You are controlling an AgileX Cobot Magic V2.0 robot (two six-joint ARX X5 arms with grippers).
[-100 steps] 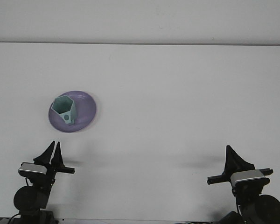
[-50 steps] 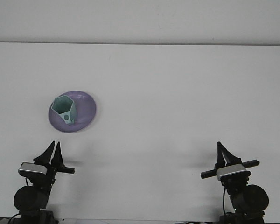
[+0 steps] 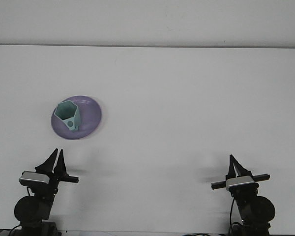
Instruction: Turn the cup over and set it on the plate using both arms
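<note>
A pale green cup [image 3: 69, 116] with a pentagonal mouth stands upright, mouth up, on a purple plate [image 3: 91, 117] at the left of the white table. My left gripper [image 3: 56, 161] sits near the front edge, below the plate and well apart from it, its two fingers slightly parted and holding nothing. Over at the front right, far from the cup, is my right gripper [image 3: 234, 164], fingers close together with nothing between them.
The white table [image 3: 187, 108] stretches back to a far edge against a grey wall [image 3: 147, 22]. Nothing else lies on it besides the plate and cup.
My right arm has drawn back and swung left toward the front edge, settling lower. The left arm, the cup and the plate have not moved.
</note>
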